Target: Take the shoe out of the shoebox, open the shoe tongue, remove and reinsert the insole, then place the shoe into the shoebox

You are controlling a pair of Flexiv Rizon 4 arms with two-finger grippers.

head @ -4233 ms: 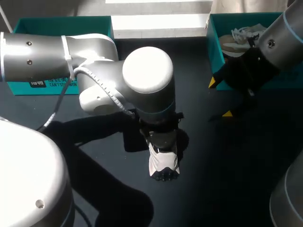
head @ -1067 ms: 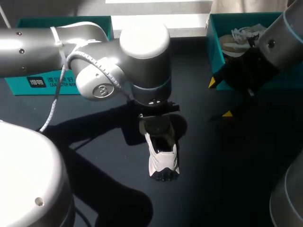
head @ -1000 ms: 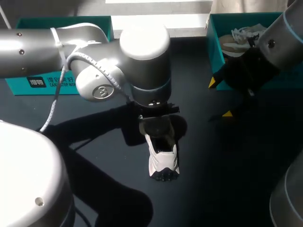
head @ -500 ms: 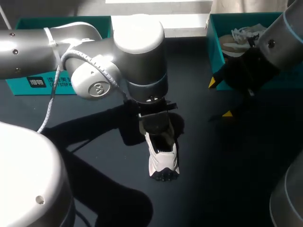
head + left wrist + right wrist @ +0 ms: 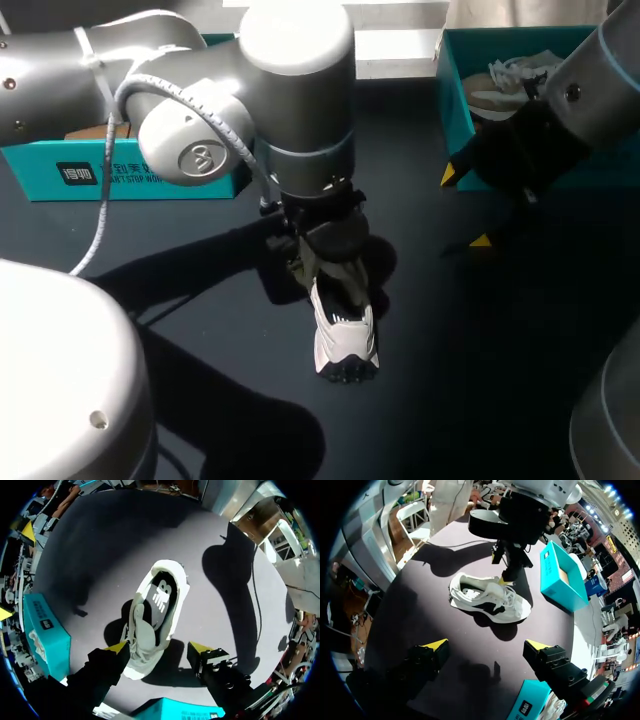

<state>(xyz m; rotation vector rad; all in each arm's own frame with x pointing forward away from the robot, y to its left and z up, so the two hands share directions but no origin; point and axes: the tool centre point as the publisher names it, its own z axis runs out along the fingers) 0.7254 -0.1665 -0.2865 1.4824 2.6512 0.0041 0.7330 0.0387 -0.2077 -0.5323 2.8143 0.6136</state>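
While my left gripper [image 5: 159, 647] hangs over the white and grey sneaker [image 5: 150, 630], its fingers are spread, one yellow tip just beside the upper. The sneaker stands on the dark worktop [image 5: 500, 350], with a white logo on its black insole [image 5: 161, 597]. My right gripper [image 5: 465, 207], fingers spread wide, sits beside the teal cardboard shoebox [image 5: 455, 110], whose print is too small to read.

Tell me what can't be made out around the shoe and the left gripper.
Left wrist view: whether a tip of the left gripper touches the shoe; they overlap.
Head view: the shoe's far half, hidden under the left gripper.
Head view: the teal box's contents, partly behind the right arm.
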